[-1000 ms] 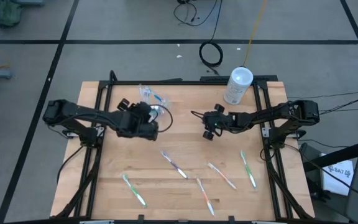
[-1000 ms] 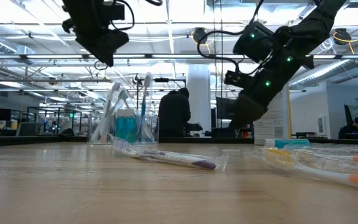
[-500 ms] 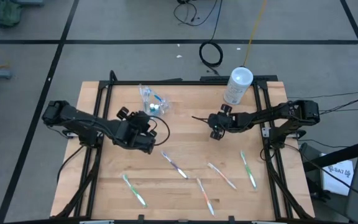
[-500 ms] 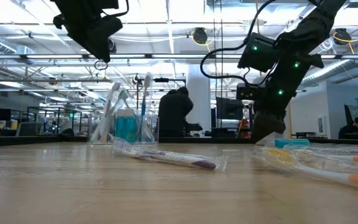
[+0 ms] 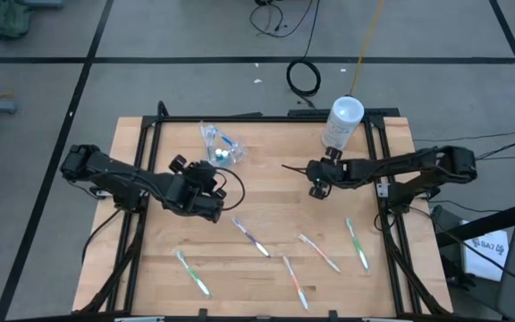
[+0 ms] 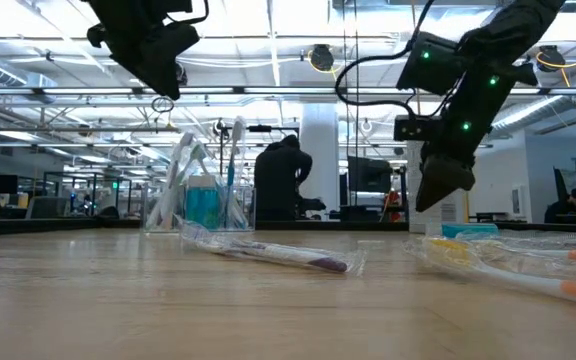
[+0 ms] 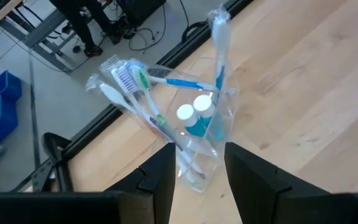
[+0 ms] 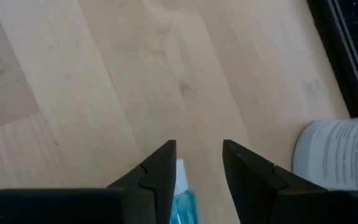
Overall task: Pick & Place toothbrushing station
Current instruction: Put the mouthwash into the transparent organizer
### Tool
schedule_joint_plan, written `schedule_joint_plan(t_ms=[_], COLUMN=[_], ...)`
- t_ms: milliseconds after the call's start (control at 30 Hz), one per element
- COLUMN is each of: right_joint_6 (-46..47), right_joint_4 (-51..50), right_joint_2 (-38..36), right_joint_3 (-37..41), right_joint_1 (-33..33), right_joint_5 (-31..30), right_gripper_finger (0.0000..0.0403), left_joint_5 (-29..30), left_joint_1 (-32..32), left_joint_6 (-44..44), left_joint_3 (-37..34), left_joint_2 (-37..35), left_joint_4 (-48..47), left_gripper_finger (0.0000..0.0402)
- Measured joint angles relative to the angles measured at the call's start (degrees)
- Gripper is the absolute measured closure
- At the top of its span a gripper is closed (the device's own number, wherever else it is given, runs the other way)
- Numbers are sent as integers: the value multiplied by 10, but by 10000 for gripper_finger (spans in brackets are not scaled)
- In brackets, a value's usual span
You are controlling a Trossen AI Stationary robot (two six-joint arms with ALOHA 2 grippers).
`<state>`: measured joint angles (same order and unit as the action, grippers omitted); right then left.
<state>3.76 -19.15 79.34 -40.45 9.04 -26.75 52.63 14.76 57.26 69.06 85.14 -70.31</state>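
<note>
Right gripper (image 8: 197, 180) empty, fingers part-open over teal tube, above table centre, lining up for picking. Left gripper (image 7: 197, 174) open, empty, faced pouch (image 7: 194, 134) holding brushes at table rear.

centre table (image 5: 275, 192) bare | canister (image 5: 341, 122) back-right | toothbrushes (image 5: 257, 240) litter front
</note>
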Motion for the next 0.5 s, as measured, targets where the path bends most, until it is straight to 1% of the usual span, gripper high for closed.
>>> schedule_joint_plan(t_ms=[100,233,400,500], right_joint_6=[0,-4,-4,-4], right_joint_4=[0,-14,-28,-21], right_joint_2=[-11,-9,-2,-1], right_joint_3=[0,0,0,0], right_joint_1=[3,19,50,71], right_joint_5=[10,58,97,132], right_gripper_finger=[270,251,221,208], left_joint_5=[-1,-3,-10,-13], left_joint_1=[0,0,0,0], left_joint_6=[0,0,0,0], left_joint_3=[0,0,0,0], left_joint_2=[0,0,0,0], left_joint_4=[3,5,5,5], left_gripper_finger=[256,256,256,256])
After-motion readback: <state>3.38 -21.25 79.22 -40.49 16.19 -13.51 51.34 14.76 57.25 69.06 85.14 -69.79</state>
